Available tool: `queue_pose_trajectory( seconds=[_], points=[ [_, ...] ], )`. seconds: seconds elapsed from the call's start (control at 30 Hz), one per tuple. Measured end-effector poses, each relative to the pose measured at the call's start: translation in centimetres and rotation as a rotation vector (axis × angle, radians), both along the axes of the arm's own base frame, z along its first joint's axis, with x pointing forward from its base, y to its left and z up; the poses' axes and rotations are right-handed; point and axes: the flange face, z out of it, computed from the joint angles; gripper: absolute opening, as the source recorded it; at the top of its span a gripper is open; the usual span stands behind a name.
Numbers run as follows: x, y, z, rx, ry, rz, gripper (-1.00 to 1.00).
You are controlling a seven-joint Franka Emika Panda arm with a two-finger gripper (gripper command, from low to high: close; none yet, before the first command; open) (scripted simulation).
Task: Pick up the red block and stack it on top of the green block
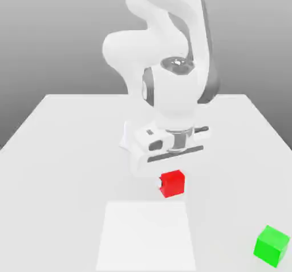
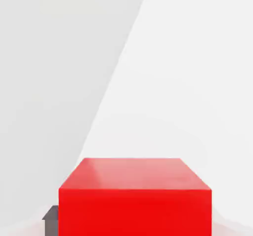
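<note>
Red block [image 1: 173,183] (a matte cube) sits clamped in the end effector [image 1: 169,179]. Green block [image 1: 271,246], same size, rests well apart on the table [image 1: 57,151].

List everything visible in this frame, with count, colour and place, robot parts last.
red block: one, bright red, middle of the table, held at the end effector.
green block: one, bright green, on the table near the exterior view's lower right, apart from the red block.
table: one, white, with a lighter square patch below the red block in the exterior view.
arm: one, white, bent down over the table.
end effector: one, white, shut on the red block.
</note>
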Motion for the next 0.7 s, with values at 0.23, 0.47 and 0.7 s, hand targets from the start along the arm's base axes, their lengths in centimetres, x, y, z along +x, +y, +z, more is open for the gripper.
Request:
queue_pose_trajectory(
  seconds=[0.23, 0.47, 0.7],
  points=[
    [6.1, 7.1, 1.7, -0.005, -0.002, 0.040, -1.00],
    [10.9, 15.2, 3.1, -0.001, -0.001, 0.059, -1.00],
    [12.4, 19.5, -2.0, 0.003, 0.000, 0.071, 1.00]
  ],
)
